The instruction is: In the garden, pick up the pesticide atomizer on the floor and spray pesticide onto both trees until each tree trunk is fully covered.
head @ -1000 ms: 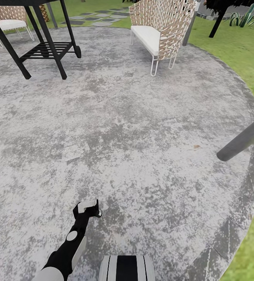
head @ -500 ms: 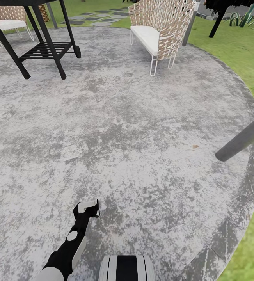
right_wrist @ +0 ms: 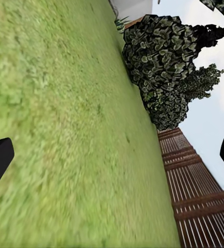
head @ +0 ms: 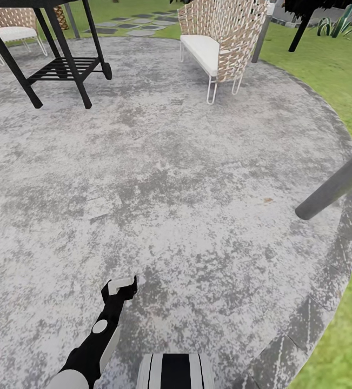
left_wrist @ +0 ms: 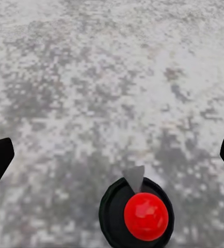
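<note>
Paving has shifted slightly in the head view as the camera moved. One dark red-topped pesticide atomizer [left_wrist: 143, 214] sits between the left gripper's [head: 120, 285] spread jaws over the mottled grey patio [head: 197, 189]. The right gripper [right_wrist: 112, 155] is spread too. Two woven wicker chairs [head: 219, 43] and one black slatted table [head: 62, 67] stand at the patio's far edge

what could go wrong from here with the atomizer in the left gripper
1. The atomizer sits low between the fingers of the left gripper, which stand wide of it in the wrist view. It may slip out on the way.
2. A grey pole slants in close on the right, and a chair and a black table stand ahead. A careless turn may clip them.
3. The nozzle faces the paving, so a spray now would likely be wasted.
</note>
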Available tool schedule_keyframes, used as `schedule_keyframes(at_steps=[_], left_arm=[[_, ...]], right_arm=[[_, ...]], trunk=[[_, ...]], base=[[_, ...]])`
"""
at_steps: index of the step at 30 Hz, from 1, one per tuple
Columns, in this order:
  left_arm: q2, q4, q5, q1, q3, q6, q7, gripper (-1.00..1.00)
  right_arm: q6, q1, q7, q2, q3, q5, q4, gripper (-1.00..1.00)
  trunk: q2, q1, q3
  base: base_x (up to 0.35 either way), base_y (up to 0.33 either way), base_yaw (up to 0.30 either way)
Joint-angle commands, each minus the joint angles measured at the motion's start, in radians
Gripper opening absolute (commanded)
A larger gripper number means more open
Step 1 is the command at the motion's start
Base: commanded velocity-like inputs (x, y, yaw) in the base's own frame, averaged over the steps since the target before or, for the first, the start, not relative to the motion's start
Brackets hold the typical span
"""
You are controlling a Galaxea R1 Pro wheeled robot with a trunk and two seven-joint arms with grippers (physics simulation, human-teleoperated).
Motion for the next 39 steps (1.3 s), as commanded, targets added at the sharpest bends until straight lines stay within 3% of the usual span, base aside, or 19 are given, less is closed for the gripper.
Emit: schedule_keyframes(at_steps=[1, 39], left_arm=[[0.0, 0.0, 0.0, 0.0, 0.0, 0.0, 0.0, 1.0], [-0.002, 0.003, -0.001, 0.0, -0.002, 0.0, 0.0, 1.0]], right_arm=[[0.0, 0.0, 0.0, 0.0, 0.0, 0.0, 0.0, 1.0], [-0.006, 0.0, -0.001, 0.003, 0.001, 0.001, -0.002, 1.0]], trunk=[[0.0, 0.0, 0.0], [0.0, 0.0, 0.003]], base=[[-0.007, -0.002, 0.0], [-0.001, -0.028, 0.054]])
